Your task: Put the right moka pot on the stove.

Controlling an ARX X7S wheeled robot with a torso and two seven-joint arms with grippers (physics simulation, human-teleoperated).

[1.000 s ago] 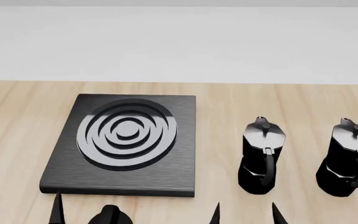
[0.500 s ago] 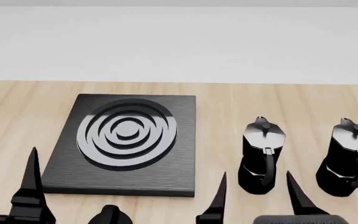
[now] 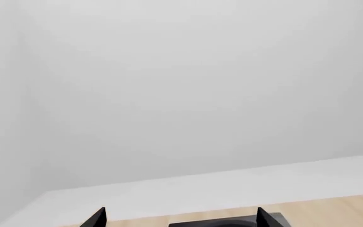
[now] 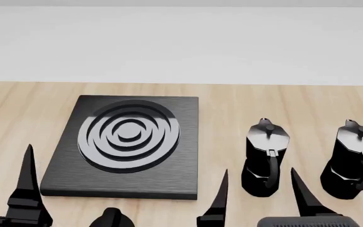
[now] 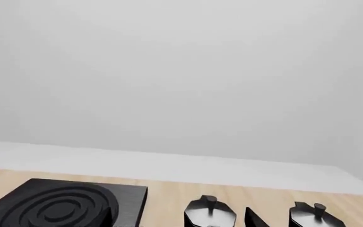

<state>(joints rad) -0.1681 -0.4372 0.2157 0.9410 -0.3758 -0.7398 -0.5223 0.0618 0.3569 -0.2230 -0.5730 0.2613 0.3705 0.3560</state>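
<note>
Head view puts your right gripper (image 4: 260, 191), fingers spread wide and empty, before the left pot (image 4: 265, 158); shift toward the right moka pot (image 4: 353, 160). Left gripper (image 4: 27, 175) probably open too.

Both tools (image 4: 260, 189) low, fingers spread, empty.
</note>
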